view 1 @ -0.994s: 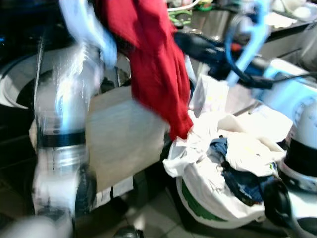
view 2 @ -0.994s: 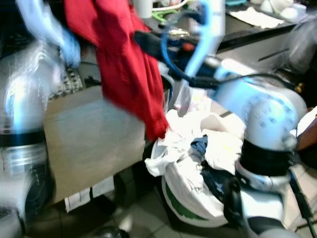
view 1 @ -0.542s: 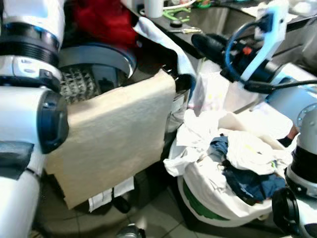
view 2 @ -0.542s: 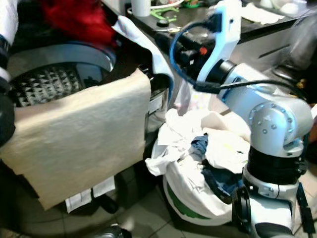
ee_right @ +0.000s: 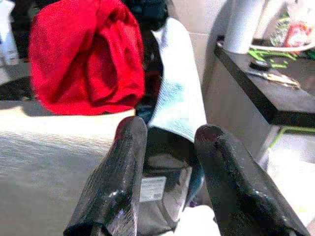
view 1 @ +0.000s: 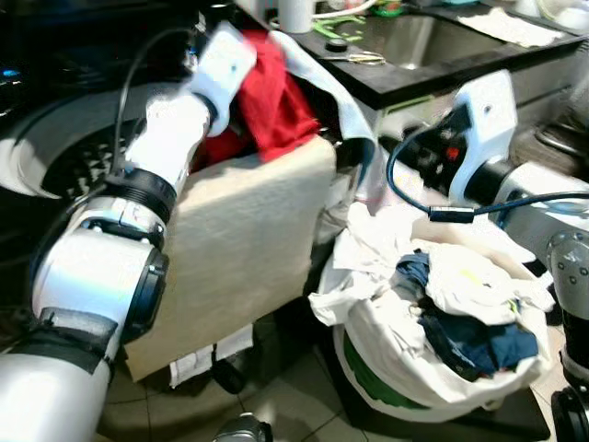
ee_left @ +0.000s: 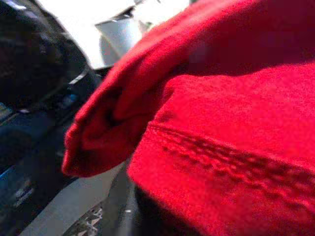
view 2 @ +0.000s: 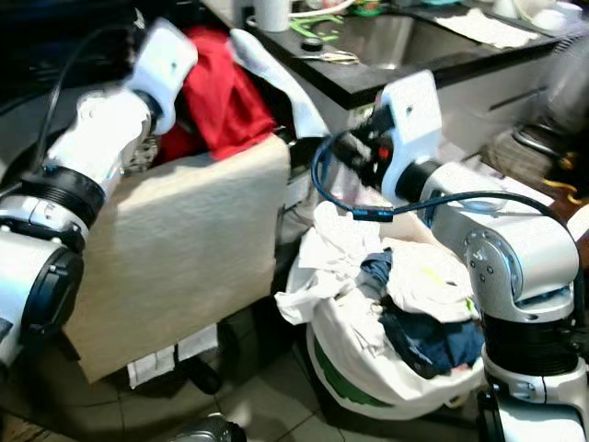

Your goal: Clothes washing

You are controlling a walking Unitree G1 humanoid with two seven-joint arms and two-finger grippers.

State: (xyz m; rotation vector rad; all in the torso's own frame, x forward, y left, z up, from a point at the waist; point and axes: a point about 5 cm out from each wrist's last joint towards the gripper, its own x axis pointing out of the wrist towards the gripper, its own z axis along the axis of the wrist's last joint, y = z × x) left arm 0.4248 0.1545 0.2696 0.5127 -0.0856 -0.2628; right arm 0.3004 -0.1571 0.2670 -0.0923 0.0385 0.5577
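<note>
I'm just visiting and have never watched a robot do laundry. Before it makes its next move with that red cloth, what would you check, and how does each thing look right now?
1. Red garment is up at the washer, behind the beige towel: ok.
2. Left gripper's hold on the garment: cannot tell; red cloth is right against its wrist camera.
3. Garment fully inside the drum: not ok; it bulges above the towel's top edge.
4. Right gripper is open, holding nothing, and apart from the garment: ok.
5. Laundry basket stands upright beside the washer, still full of white and blue clothes: ok.
</note>
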